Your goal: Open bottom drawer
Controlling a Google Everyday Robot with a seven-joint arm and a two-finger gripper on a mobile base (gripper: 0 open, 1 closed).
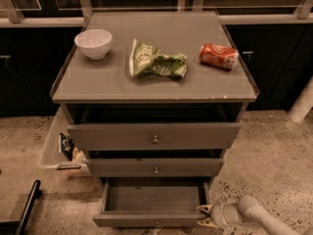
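Right, camera view, all positions relative to the grey cabinet (146, 84).

The bottom drawer (146, 220) is at the foot of the cabinet and pulled well out. Its bare interior shows from above, and its front panel stands further forward than the two drawers above it. Its small knob (157, 224) sits at the panel's centre, right at the lower edge of the picture.

The gripper (201, 216) is low at the cabinet's front right, at the right end of the bottom drawer's front panel. The arm (254, 214) comes in from the lower right corner. The fingers are spread apart, one tip above and one below; they look to bracket the panel's corner, but I can't confirm contact from this angle.

The middle drawer (155, 168) and the top drawer (154, 136) each stand slightly out, with a dark gap above each.

On the cabinet top there is a white bowl (93, 43) at rear left, a crumpled green bag (156, 62) in the centre and a red can (218, 56) on its side at right, all apart from one another.

A clear plastic bin (51, 148) sits against the cabinet's left side, on the speckled floor (264, 151).
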